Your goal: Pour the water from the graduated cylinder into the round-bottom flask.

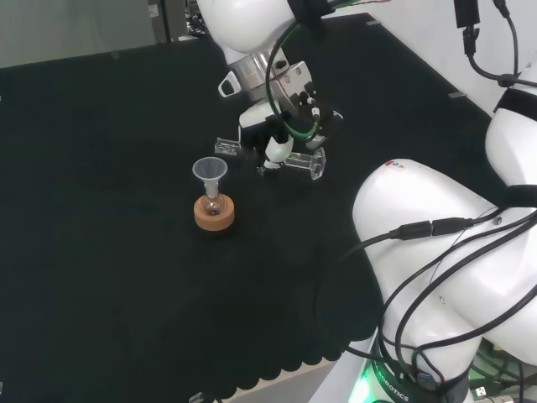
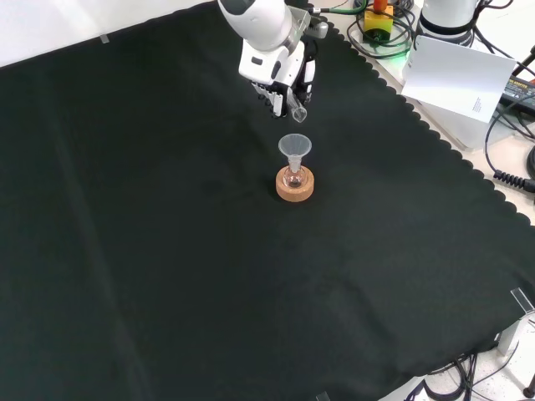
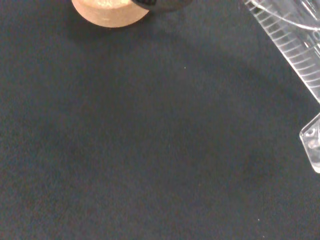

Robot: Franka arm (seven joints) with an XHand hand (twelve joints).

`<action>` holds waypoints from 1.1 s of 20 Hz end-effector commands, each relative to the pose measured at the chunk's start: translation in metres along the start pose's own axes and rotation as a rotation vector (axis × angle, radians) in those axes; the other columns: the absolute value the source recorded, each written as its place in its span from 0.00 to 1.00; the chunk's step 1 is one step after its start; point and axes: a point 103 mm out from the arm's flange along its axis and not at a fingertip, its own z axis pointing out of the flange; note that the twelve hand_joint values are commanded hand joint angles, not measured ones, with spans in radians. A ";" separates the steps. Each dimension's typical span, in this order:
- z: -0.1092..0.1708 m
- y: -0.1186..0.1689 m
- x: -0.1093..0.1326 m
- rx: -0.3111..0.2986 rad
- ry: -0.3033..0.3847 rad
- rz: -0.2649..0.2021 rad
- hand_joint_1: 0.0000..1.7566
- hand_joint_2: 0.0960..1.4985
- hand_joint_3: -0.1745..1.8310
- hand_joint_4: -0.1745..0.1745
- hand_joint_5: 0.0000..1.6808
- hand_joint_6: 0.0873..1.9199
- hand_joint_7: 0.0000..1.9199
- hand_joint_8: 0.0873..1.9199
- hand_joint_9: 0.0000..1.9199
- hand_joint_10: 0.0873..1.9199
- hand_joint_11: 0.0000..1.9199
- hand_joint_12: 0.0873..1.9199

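Black cloth is filling the frame; centre-top, the hand (image 2: 280,71) is gripping a graduated cylinder (image 2: 294,98) tipped nearly level, mouth just above the flask's funnel (image 2: 294,147).

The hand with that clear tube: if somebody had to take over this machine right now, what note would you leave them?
Hand: shut on the graduated cylinder, holding it tipped close to level above the cloth.
Round-bottom flask: upright in its cork ring with a clear funnel in its neck. In the front view the cylinder's mouth sits just beyond and above the funnel.
Done: cylinder picked up, carried over, tilted.
Cannot tell: whether any water has passed into the flask.
Left: bring the mouth over the funnel, finish pouring.
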 end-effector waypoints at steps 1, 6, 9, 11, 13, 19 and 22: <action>0.000 0.000 -0.002 0.049 -0.017 0.015 0.64 0.76 0.09 0.07 0.54 0.57 0.76 0.09 0.86 0.00 0.75 0.30; -0.001 0.000 -0.002 0.093 -0.046 0.027 0.64 0.76 0.09 0.07 0.54 0.57 0.76 0.09 0.86 0.00 0.75 0.30; -0.004 0.001 0.000 0.118 -0.075 0.039 0.64 0.76 0.09 0.07 0.54 0.56 0.76 0.09 0.86 0.00 0.75 0.29; -0.005 0.002 0.004 0.139 -0.110 0.046 0.64 0.76 0.09 0.07 0.54 0.56 0.76 0.09 0.86 0.00 0.75 0.29; -0.005 0.003 0.007 0.152 -0.114 0.047 0.64 0.76 0.09 0.07 0.54 0.56 0.76 0.08 0.86 0.00 0.75 0.29; -0.005 0.005 0.009 0.166 -0.120 0.046 0.64 0.76 0.09 0.08 0.54 0.56 0.76 0.08 0.86 0.00 0.75 0.29; -0.006 0.005 0.009 0.173 -0.132 0.054 0.64 0.76 0.09 0.08 0.54 0.56 0.76 0.08 0.86 0.00 0.75 0.29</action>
